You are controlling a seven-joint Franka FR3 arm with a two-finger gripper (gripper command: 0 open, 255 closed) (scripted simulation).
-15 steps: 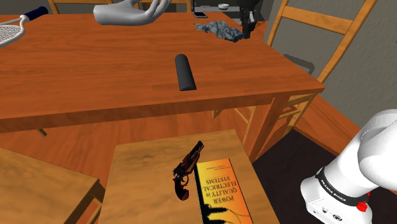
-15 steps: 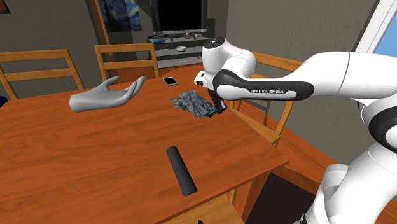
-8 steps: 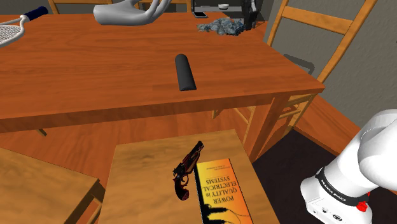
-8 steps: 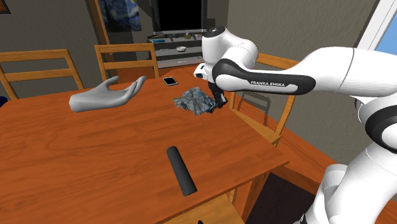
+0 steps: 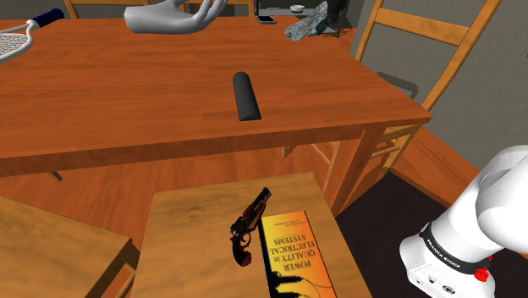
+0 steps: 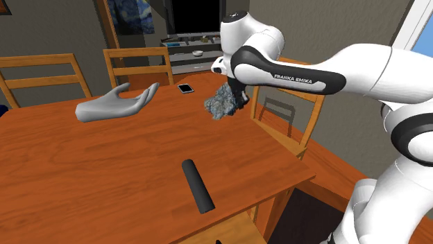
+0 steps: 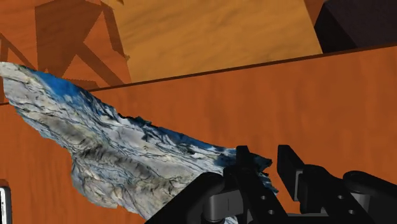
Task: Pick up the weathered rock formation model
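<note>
The rock formation model (image 6: 221, 103) is a grey, jagged slab with blue tints, hanging tilted in the air above the far right corner of the wooden table (image 6: 104, 173). My gripper (image 6: 238, 97) is shut on its edge. In the shoulder view the rock model (image 5: 305, 23) hangs at the table's far end with the gripper (image 5: 326, 20) beside it. In the wrist view the rock model (image 7: 121, 153) stretches away from the gripper (image 7: 266, 160), its thin end clasped by the fingers (image 7: 245, 170).
On the table lie a black cylinder (image 6: 197, 185), a grey hand model (image 6: 114, 105) and a phone (image 6: 185, 88). Wooden chairs (image 6: 132, 66) ring the table. A lower wooden stand holds a revolver (image 5: 248, 225) and a book (image 5: 293, 254).
The gripper has risen with the rock model in it. The rock has left the tabletop and tipped from lying flat to hanging tilted.
</note>
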